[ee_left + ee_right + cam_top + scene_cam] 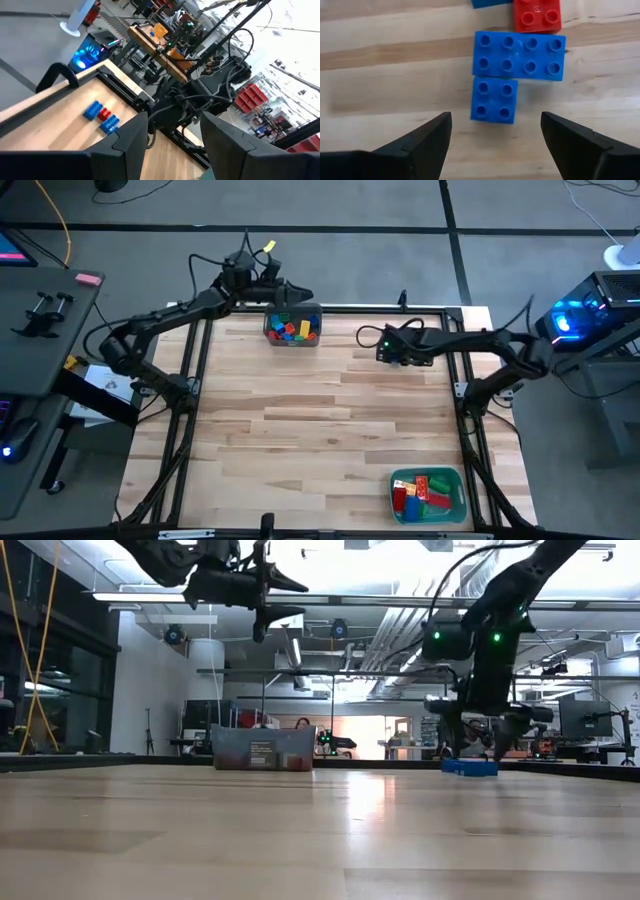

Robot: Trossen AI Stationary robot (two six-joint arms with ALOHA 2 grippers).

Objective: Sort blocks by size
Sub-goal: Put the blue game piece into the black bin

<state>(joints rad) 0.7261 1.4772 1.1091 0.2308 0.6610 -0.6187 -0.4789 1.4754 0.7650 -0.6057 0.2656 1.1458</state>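
Judging from their moulded look, the small studded plastic toy blocks [494, 99] were taken to be light, rigid and smooth-sided, unlikely to deform but liable to slip or twist if pinched off-centre. A grip across two opposite flat side walls of the short, squarish blue brick was judged the safest, the studs being left alone. That brick lay on the pale wooden table [300, 430], touching a long blue eight-stud brick [519, 55], with a small red four-stud brick [537, 15] just beyond; all were at the far right of the table. More blocks were seen heaped in a dark grey bin [292, 329] at the far edge and in a teal tray [428, 494] at the near right.

The right gripper [495, 132] was held low over the squarish blue brick, its fingers spread wide to either side of it and not touching it. The left gripper [172, 135] was raised above the grey bin, fingers apart and empty.
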